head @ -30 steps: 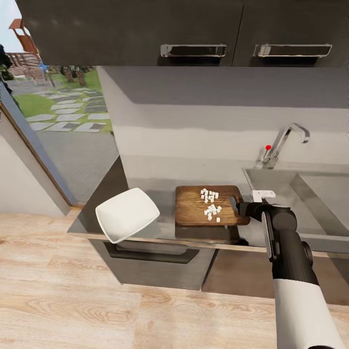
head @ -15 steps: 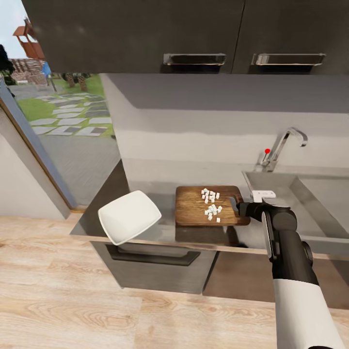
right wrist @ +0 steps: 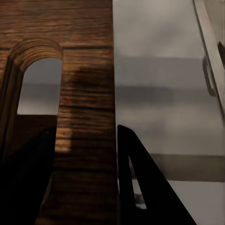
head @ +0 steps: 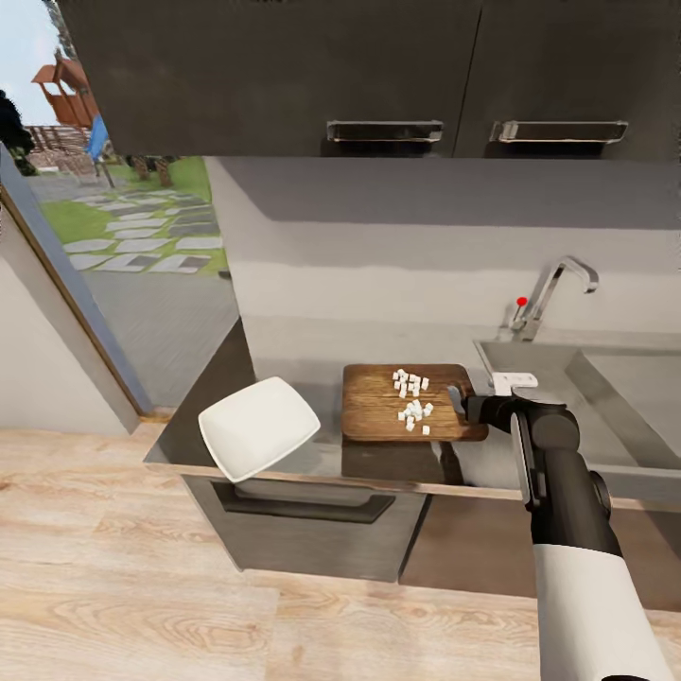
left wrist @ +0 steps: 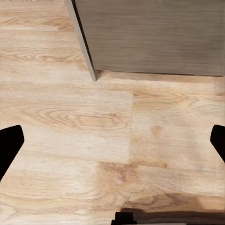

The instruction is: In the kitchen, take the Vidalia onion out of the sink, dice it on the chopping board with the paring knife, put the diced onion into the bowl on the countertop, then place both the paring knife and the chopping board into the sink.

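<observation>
My right end effector (head: 461,405) clamped the chopping board (head: 402,405).
Diced onion (head: 410,397) lay on it; my left end effector's (left wrist: 112,145) fingers stood apart over wood floor (left wrist: 93,122).

Recorded dark brown, grained chopping board (head: 397,405) carrying white onion dice (head: 410,395). Glossy white bowl (head: 257,427) at its 9 o'clock. Glossy grey countertop (head: 284,364), light-wood front edge. Grey sink (head: 605,378), chrome tap (head: 553,293), red knob (head: 520,303). Pale oak-grain floor (left wrist: 93,117).
</observation>
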Motion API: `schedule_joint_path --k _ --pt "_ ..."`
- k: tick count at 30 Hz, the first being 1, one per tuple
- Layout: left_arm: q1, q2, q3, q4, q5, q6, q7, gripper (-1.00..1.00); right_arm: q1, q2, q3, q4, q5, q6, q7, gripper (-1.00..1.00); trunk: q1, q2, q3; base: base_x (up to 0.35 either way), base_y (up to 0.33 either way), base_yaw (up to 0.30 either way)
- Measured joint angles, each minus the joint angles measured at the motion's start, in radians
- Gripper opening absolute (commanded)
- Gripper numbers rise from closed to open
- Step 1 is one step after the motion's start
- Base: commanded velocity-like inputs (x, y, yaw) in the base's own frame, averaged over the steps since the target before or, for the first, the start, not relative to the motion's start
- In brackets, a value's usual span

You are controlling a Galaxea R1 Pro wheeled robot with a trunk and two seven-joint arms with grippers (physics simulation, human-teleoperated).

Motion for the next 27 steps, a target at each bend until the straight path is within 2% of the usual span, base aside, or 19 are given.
schedule_joint_path --k 5,11,23,27 --pt "0.0 0.0 -0.001 0.002 0.0 0.0 0.0 1.0 0.0 0.0 0.0 0.0 0.001 0.0 0.0 -1.0 0.0 0.0 0.008 -0.014 0.0 0.0" --pt "0.0 -0.004 -0.006 0.018 0.0 0.0 0.0 1.0 0.0 0.0 0.0 0.0 0.001 0.0 0.0 -1.0 0.0 0.0 0.018 -0.204 0.0 0.0" --pt "0.0 -0.005 -0.006 0.018 0.0 0.0 0.0 1.0 0.0 0.0 0.0 0.0 0.001 0.0 -0.001 -1.0 0.0 0.0 0.037 -0.007 0.001 0.0" --pt "0.0 -0.005 -0.006 0.018 0.0 0.0 0.0 1.0 0.0 0.0 0.0 0.0 0.002 0.0 -0.001 -1.0 0.0 0.0 0.043 0.0 0.188 0.0"
